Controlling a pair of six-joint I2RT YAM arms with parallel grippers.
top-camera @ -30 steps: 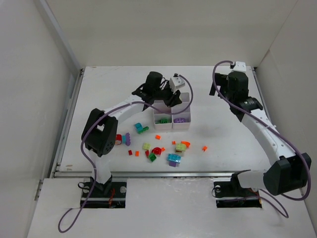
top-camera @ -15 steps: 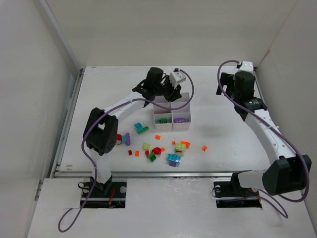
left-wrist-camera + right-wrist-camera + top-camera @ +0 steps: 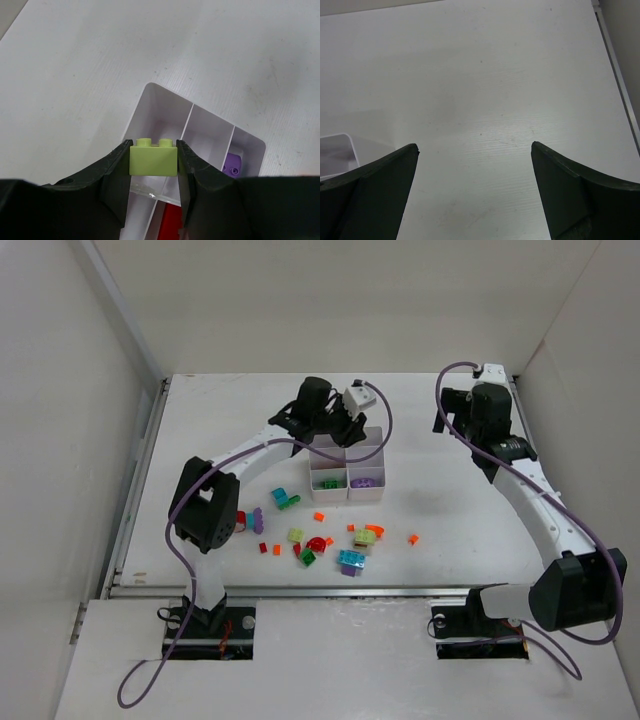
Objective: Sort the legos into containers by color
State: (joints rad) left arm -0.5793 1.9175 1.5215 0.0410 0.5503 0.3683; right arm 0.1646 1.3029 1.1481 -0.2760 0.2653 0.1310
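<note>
Yellow-green brick [image 3: 153, 161] pinched in left gripper [image 3: 153, 150], studs outward, long axis across jaws; right gripper [image 3: 474, 146] spread wide, empty.

Two slender robot arms are seen in the top view: the left arm [image 3: 250, 452] at the centre left and the right arm [image 3: 530, 502] along the right side. Each is built of white tubular links joined by bulky black joint housings (the largest sit low in the frame). A thin purple cable [image 3: 172, 550] is looped beside each arm down to a black base plate [image 3: 240, 625]. A small white camera box [image 3: 357, 398] is mounted at each wrist. In the wrist views, the fingers [image 3: 112, 172] of the left gripper [image 3: 154, 145] and the right gripper [image 3: 474, 145] are shown as matte black wedges with flat inner faces.
</note>
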